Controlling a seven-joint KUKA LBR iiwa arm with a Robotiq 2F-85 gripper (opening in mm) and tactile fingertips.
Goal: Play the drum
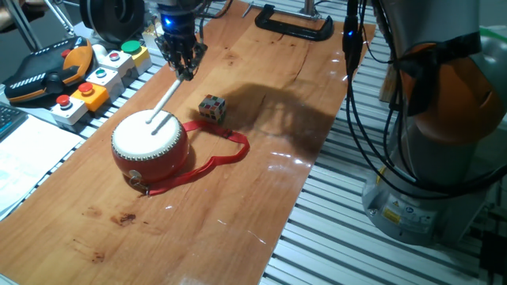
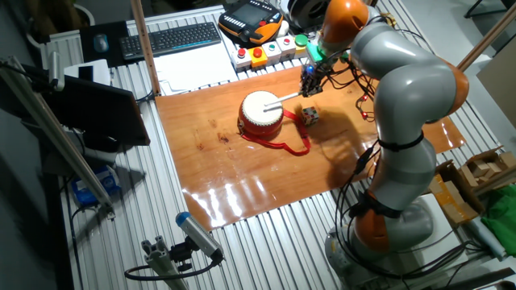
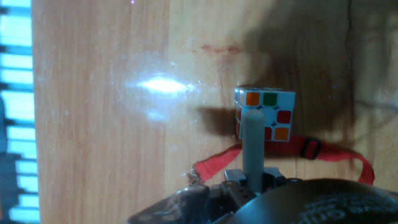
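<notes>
The red drum (image 1: pixel 150 144) (image 2: pixel 260 113) with its cream skin sits on the wooden board, its red strap (image 1: pixel 226 154) (image 3: pixel 336 154) trailing to the right. My gripper (image 1: pixel 184 70) (image 2: pixel 310 87) hangs above and behind the drum, shut on a white stick (image 1: pixel 166 99) (image 2: pixel 282 100) (image 3: pixel 252 143). The stick slants down and its tip hovers just above the drum skin. In the hand view the stick points away from me across the strap; the drum itself does not show there.
A small multicoloured puzzle cube (image 1: pixel 211 108) (image 2: pixel 310 115) (image 3: pixel 265 115) lies just right of the drum. A button box (image 1: pixel 95 79) and a teach pendant (image 1: pixel 47 71) stand off the board's far left. A black clamp (image 1: pixel 293 28) grips the board's far edge.
</notes>
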